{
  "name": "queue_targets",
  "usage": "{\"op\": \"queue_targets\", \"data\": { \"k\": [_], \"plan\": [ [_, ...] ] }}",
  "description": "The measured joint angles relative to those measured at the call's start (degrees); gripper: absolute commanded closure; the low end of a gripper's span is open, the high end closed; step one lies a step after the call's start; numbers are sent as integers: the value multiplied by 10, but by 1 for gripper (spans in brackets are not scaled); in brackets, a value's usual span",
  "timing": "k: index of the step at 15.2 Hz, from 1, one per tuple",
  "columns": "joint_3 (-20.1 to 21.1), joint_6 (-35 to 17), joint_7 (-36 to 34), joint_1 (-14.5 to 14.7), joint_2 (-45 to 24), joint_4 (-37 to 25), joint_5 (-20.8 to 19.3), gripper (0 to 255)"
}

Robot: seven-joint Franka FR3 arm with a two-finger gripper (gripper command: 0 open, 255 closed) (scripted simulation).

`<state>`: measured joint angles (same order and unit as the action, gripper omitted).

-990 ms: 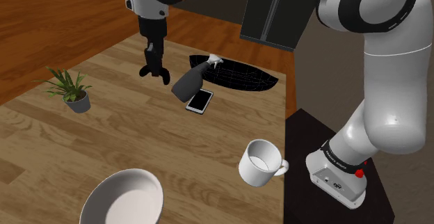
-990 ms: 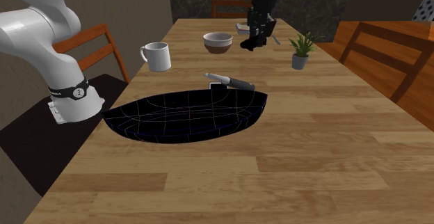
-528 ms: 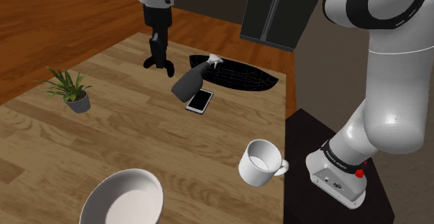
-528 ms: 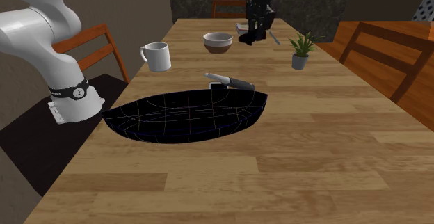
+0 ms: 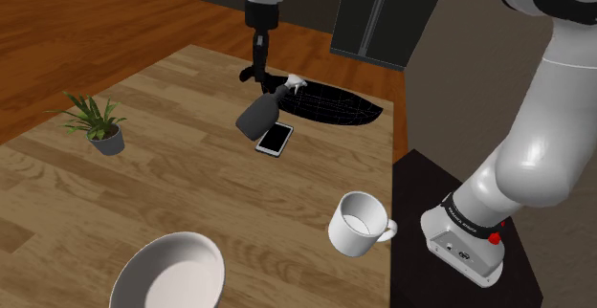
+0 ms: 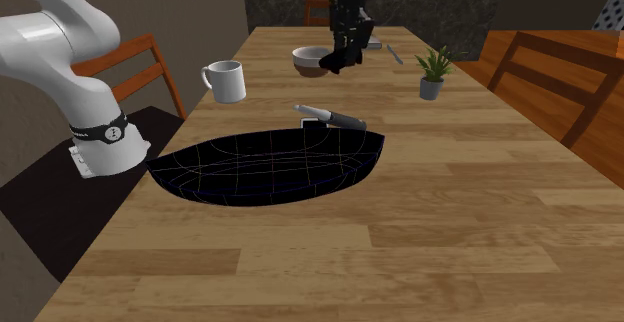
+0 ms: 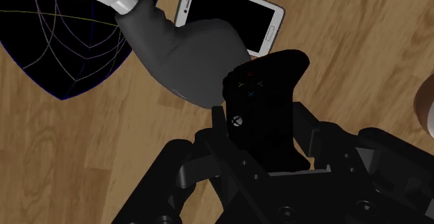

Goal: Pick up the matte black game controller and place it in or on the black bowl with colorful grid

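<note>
I see the tool (image 7: 263, 133) clamped on the black controller (image 7: 268, 76), which covers part of the grey spray bottle (image 7: 182, 49).

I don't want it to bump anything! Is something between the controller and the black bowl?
Yes: a grey spray bottle lies between the held game controller and the black bowl, its white nozzle at the bowl's rim. Carried high in the gripper, the controller should probably clear it.

The claw (image 7: 264, 131) around a black controller (image 7: 268, 94), above grey spray bottle (image 7: 184, 56), phone (image 7: 229, 14), gridded bowl (image 7: 62, 42).
</note>
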<state>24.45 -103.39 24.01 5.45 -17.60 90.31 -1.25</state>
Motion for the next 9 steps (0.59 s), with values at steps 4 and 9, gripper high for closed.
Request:
{"op": "queue_targets", "data": {
  "k": [4, 9],
  "plan": [
    [-13, -11, 55, -41, 52, 63, 21, 255],
    [-38, -15, 127, -87, 103, 119, 40, 255]
  ]
}}
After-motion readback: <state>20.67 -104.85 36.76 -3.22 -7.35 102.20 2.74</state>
